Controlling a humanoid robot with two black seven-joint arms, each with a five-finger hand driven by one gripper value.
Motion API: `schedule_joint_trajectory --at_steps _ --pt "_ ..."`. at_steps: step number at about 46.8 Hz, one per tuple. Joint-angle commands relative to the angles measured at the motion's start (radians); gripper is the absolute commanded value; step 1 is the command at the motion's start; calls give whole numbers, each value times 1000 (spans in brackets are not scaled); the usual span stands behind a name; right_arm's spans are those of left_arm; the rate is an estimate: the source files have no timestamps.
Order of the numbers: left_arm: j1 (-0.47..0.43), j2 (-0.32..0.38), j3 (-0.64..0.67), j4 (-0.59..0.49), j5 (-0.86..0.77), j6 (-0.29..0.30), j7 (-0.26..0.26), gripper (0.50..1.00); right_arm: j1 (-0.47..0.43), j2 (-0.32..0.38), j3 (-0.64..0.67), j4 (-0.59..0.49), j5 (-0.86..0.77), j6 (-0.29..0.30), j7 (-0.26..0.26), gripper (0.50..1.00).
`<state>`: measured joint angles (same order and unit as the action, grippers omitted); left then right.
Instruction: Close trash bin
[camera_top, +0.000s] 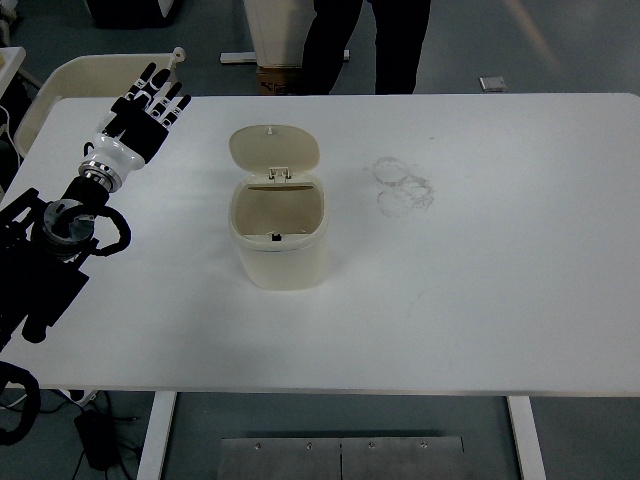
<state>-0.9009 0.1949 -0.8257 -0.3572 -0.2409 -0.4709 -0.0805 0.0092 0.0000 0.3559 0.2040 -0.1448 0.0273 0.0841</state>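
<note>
A small cream trash bin (280, 245) stands upright near the middle of the white table (480, 290). Its hinged lid (274, 148) is swung open and leans back behind the mouth, so the empty inside shows. My left hand (148, 110) hovers over the table's far left corner, well to the left of the bin and not touching it. Its black and white fingers are spread flat and hold nothing. The right arm does not show.
A person's dark legs (365, 45) stand beyond the table's far edge. A cream plastic tub sits behind the left corner. Faint ring marks (403, 185) stain the table to the right of the bin.
</note>
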Motion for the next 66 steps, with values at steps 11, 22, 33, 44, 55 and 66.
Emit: schedule_joint_trajectory --at_steps 11,22,33,44,55,66 --pt "-1 5 0 -2 -1 1 1 1000 0 0 0 0 1 0 0 993" --pt "-3 14 0 -3 -1 1 1 1000 0 0 0 0 1 -1 0 993" --pt "-9 17 0 -34 -5 8 2 1000 0 0 2 0 1 -1 0 993" --pt "-9 84 5 -198 -1 46 4 1000 0 0 0 0 -1 -1 0 993" --pt "-9 172 13 -381 8 113 15 1000 0 0 0 0 1 -1 0 993" --pt "-87 305 128 -557 57 172 33 1000 0 0 0 0 1 -1 0 993"
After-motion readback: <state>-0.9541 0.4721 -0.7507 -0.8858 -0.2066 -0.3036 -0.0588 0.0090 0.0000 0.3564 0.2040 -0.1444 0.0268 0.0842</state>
